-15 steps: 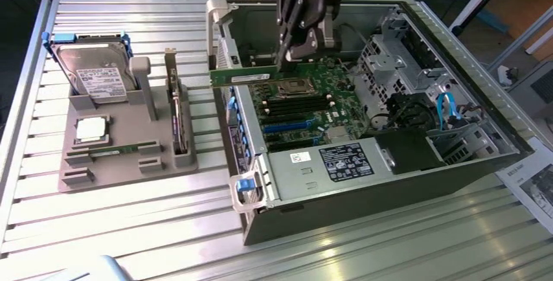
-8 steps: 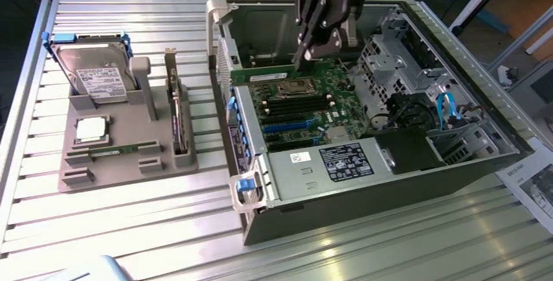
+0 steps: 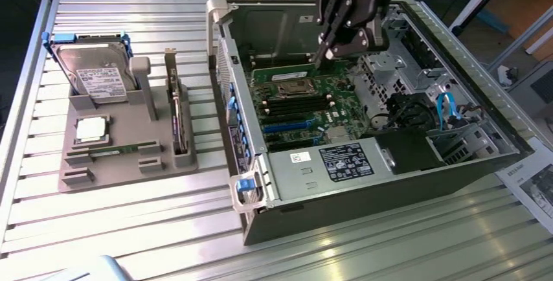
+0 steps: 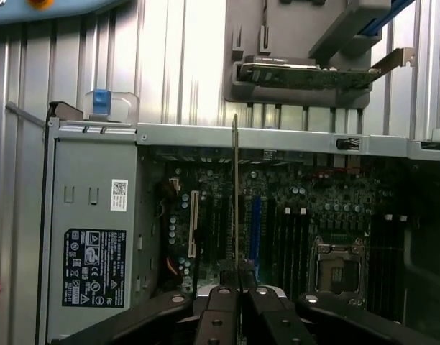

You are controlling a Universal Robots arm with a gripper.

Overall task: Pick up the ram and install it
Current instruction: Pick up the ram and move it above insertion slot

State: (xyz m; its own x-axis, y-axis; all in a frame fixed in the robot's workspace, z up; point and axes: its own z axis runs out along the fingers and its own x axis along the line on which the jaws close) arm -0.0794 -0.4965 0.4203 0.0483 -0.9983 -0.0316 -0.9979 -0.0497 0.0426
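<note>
Two black fingers (image 4: 218, 310) of the gripper (image 3: 328, 57) squeeze tight on the ram (image 3: 289, 74), a thin green stick. It hangs above the motherboard (image 3: 302, 109) inside the open computer case (image 3: 363, 193). Toward the exterior view's left stands a grey holder (image 3: 129, 158) with a hard drive (image 3: 95, 74).

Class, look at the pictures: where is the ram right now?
The ram is held by the fingers of the gripper inside the open computer case, over the motherboard close to the processor socket, toward the exterior view's top middle.
</note>
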